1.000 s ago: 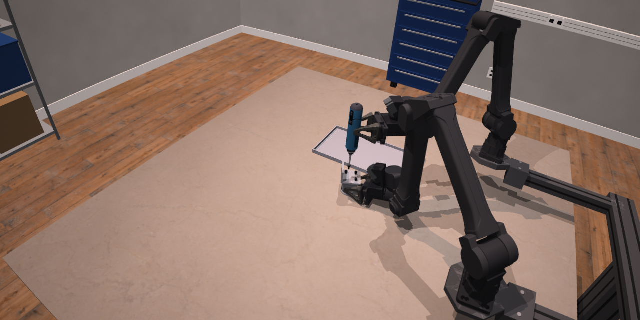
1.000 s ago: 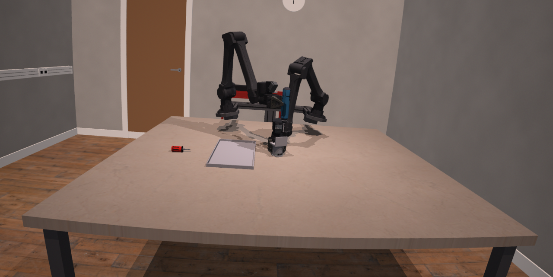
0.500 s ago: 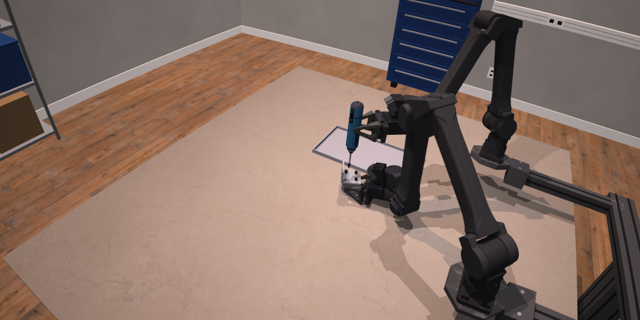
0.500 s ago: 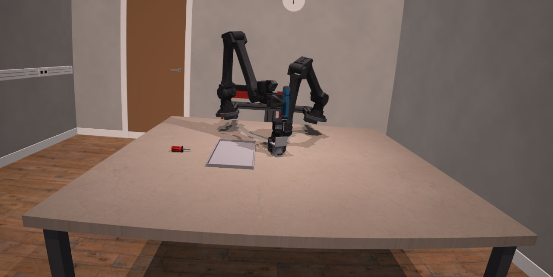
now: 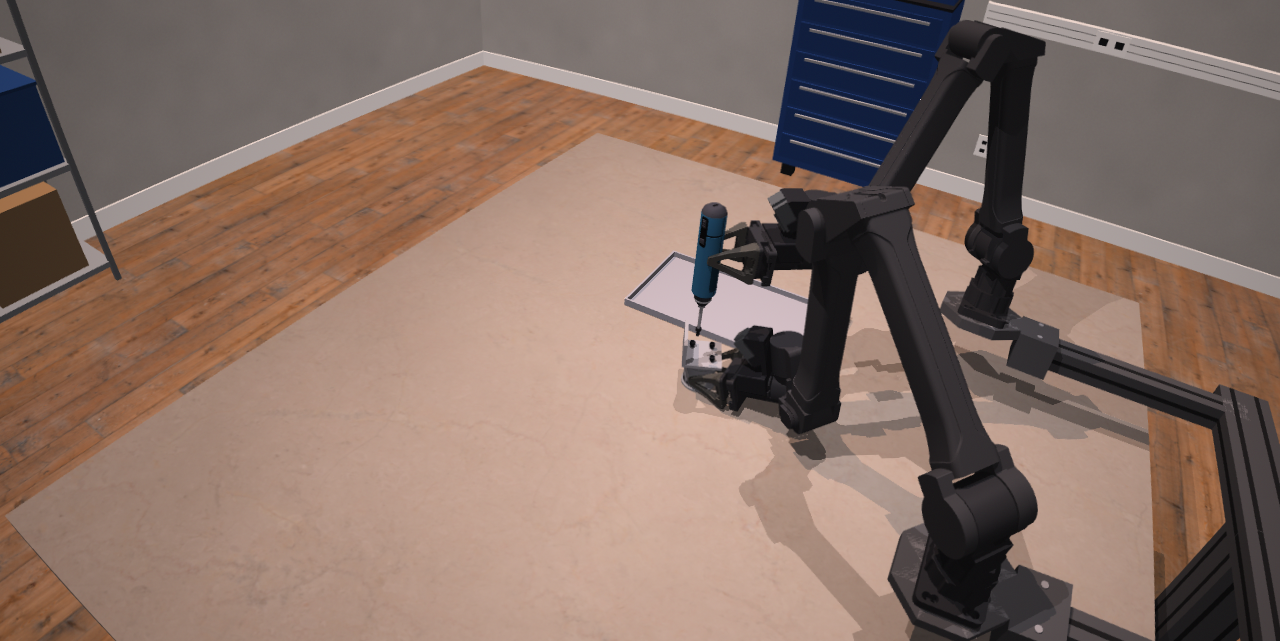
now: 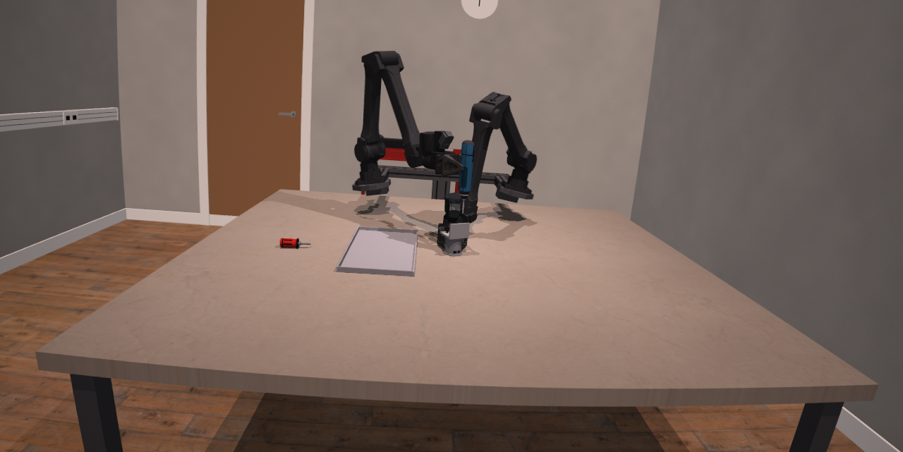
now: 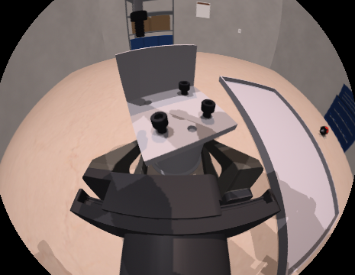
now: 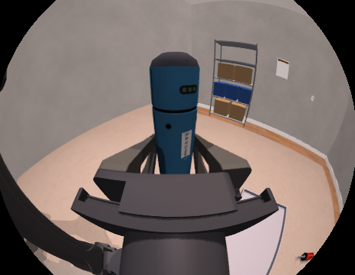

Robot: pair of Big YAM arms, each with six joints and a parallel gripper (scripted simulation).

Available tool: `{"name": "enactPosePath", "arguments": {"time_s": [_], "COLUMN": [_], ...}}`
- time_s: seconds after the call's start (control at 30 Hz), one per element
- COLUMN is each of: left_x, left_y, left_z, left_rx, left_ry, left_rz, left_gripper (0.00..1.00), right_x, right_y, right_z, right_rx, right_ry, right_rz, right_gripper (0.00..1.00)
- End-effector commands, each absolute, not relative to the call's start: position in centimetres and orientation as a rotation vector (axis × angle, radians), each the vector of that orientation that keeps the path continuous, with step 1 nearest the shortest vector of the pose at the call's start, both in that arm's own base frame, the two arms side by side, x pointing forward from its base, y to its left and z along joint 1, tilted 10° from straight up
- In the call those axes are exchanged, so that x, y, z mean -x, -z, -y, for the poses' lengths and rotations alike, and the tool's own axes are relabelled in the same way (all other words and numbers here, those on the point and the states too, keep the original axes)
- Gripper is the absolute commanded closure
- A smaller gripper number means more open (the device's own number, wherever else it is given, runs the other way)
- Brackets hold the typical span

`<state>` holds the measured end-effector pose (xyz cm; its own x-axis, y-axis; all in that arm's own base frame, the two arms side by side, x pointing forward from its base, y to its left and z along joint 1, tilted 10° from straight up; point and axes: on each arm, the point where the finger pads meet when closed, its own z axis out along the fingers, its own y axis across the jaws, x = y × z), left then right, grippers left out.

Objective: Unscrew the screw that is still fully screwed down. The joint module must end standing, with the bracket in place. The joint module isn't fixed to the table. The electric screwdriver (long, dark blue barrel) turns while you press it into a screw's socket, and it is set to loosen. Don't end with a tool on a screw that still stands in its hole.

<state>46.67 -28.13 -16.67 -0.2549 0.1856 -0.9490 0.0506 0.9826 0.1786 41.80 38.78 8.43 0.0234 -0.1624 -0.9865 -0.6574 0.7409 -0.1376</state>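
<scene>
On the beige desk (image 5: 402, 368) (image 6: 441, 323) (image 7: 51, 153) (image 8: 89, 145), going left to right in the exterior view, one red-handled screwdriver (image 6: 288, 242) (image 7: 324, 131) (image 8: 308, 256) lies left of one pale rectangular tray (image 5: 760, 301) (image 6: 379, 252) (image 7: 292, 153) (image 8: 253, 244). Right of the tray, one grey cylindrical joint module (image 6: 453, 247) (image 7: 177, 163) stands upright, grasped by the left gripper (image 5: 707, 366) (image 7: 175, 138). It carries one L-shaped grey metal bracket (image 5: 702, 352) (image 6: 458, 230) (image 7: 158, 72) with three black socket screws (image 7: 159, 121) and one open hole. The right gripper's (image 5: 713, 252) (image 6: 463, 166) (image 8: 174, 153) fingers clasp one dark blue electric screwdriver (image 5: 708, 256) (image 6: 466, 165) (image 8: 174, 126), one black screw (image 5: 698, 331) (image 7: 139, 23) hanging at its tip.
</scene>
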Motion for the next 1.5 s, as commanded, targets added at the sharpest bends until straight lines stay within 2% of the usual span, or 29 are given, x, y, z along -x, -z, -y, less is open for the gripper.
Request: {"name": "enactPosePath", "arguments": {"time_s": [0.0, 1.47], "left_x": [-47.1, -47.1], "left_y": [16.2, 16.2], "left_z": [28.6, 28.6], "left_rx": [-0.167, -0.167], "left_ry": [-0.120, -0.120], "left_rz": [-1.814, -1.814], "left_gripper": [0.41, 0.41], "right_x": [-42.6, -38.2], "right_y": [-12.8, -11.8], "right_z": [-40.6, -36.7], "right_rx": [0.649, 0.662], "right_ry": [-0.475, -0.470], "right_rz": [-1.445, -1.470], "right_gripper": [0.58, 0.58]}}
